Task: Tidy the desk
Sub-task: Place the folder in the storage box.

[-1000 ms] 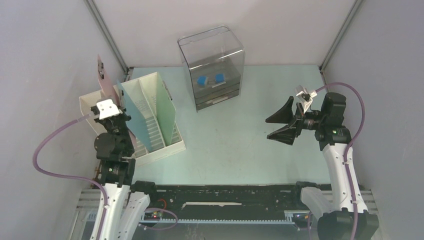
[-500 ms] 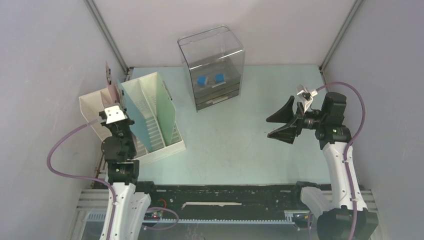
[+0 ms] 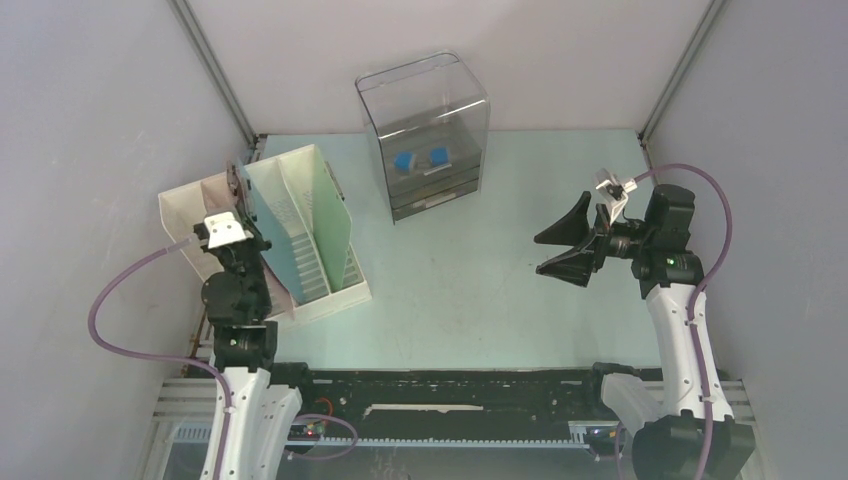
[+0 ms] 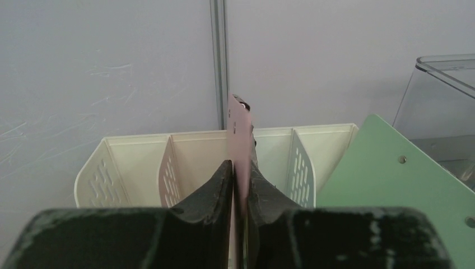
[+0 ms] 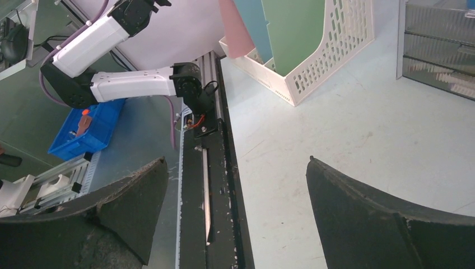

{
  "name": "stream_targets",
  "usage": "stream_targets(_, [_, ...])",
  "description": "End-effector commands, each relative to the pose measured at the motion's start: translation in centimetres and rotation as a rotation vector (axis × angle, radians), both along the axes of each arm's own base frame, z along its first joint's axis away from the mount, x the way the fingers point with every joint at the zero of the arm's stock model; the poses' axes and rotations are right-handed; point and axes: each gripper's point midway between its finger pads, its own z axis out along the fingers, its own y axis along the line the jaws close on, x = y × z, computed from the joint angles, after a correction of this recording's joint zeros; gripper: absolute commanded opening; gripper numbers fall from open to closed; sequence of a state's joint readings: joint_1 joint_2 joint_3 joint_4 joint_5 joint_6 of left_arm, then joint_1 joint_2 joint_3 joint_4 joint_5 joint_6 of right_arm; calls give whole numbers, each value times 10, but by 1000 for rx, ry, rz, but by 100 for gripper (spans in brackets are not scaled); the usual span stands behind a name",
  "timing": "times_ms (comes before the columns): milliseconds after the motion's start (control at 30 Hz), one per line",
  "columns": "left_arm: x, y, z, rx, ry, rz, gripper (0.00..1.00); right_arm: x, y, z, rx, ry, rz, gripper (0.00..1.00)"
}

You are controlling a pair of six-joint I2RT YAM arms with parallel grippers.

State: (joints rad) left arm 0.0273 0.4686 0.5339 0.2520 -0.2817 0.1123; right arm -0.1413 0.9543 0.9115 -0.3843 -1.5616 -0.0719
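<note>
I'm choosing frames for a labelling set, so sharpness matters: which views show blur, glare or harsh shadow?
Top external: even light, sharp, only faint reflections on the clear drawer box. Left wrist: the left hand is near and soft-edged, as is the pink folder between its fingers; the file rack is crisp. Right wrist: the right hand is dark and soft-edged; the desk is sharp.

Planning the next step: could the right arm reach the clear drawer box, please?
Probably yes: the right gripper hangs open and empty, with only bare desk between it and the drawer box.
</note>
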Motion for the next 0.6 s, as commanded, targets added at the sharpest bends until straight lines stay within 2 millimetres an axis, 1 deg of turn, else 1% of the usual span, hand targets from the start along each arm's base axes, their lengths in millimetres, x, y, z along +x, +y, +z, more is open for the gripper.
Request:
stream_targets(0, [-2,6,-22,-19,78,31,20,-26,1,15,57,-28,131,100])
stream_targets(167, [-13,6,-8,-27,7,28,21,-26,0,15,55,-33,125,100])
stream_targets(233, [-16,6,-6,-27,0,31,24,-27,0,15,55,-34,124,100])
stream_targets(300, [-17,6,-8,-27,12,33,37,-27,0,16,55,-34,124,100])
stream_targets(333, [-19,5,-8,-46,18,26,56,-27,0,16,55,-34,124,100])
stream_targets(400, [-21,4,-6,-83,18,18,76,-26,0,15,55,-34,123,100])
stream_targets(467, [-22,2,-4,-118,34,5,85,-26,0,16,55,-34,121,100])
stream_targets(500, [-22,1,-6,-144,61,-2,89,-26,0,16,55,-34,121,100])
stream_targets(567, [-22,-1,-5,-186,96,-7,94,-26,0,16,55,-33,121,100])
